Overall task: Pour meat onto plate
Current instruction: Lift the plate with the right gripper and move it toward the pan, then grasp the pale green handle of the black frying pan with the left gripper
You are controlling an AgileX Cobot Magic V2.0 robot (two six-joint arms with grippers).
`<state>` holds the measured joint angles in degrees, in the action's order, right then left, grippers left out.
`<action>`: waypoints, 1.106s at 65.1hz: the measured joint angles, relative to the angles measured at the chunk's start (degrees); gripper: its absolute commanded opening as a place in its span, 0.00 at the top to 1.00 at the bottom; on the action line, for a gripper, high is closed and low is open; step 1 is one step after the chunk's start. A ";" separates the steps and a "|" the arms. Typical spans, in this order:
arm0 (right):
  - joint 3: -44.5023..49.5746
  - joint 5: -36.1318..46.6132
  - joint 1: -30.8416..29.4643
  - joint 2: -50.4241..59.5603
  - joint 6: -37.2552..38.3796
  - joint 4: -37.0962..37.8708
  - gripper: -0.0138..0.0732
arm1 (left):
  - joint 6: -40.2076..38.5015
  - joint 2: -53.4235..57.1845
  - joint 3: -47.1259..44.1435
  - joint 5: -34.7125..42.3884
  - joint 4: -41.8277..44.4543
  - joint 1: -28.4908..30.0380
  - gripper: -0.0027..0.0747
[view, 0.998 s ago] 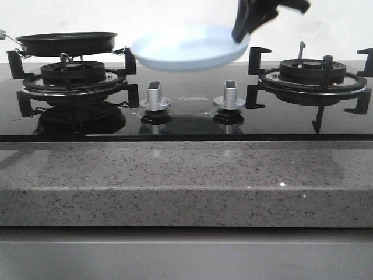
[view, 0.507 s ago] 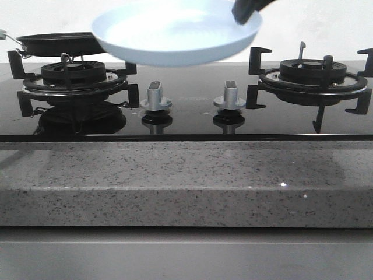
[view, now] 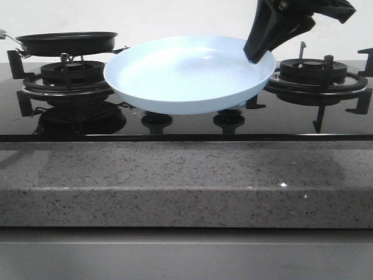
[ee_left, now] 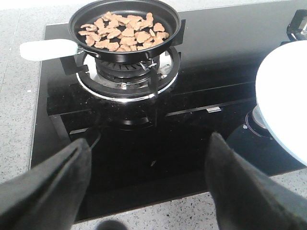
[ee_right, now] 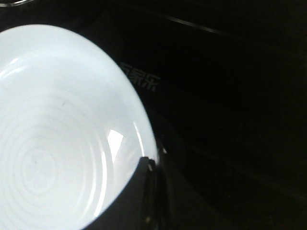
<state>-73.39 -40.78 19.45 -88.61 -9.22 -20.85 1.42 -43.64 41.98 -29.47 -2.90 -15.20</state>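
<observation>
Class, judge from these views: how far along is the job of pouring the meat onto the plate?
Done: the right gripper has the plate by its rim, lifted over the hob.
In hand: the plate hangs empty in front of the knobs, beside the pan.
Left: the meat all sits in the pan on the burner; the left gripper is open, holding nothing, so gripping the pan and pouring remain.

The plate (view: 186,76) is pale blue-white with faint concentric rings. The meat (ee_left: 123,31) is orange-brown, in a black pan (ee_left: 76,19) with a white handle (ee_left: 48,49). The hob (ee_left: 158,143) is glossy black; the table (view: 186,181) is grey, speckled dark.
</observation>
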 measured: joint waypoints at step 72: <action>0.09 0.02 0.00 0.00 0.01 0.00 0.92 | 22.52 -45.57 31.01 -18.00 -50.51 30.36 0.18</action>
<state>-73.30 -40.76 19.45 -88.61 -9.21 -20.85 23.93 -89.21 73.00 -47.47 -53.41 15.16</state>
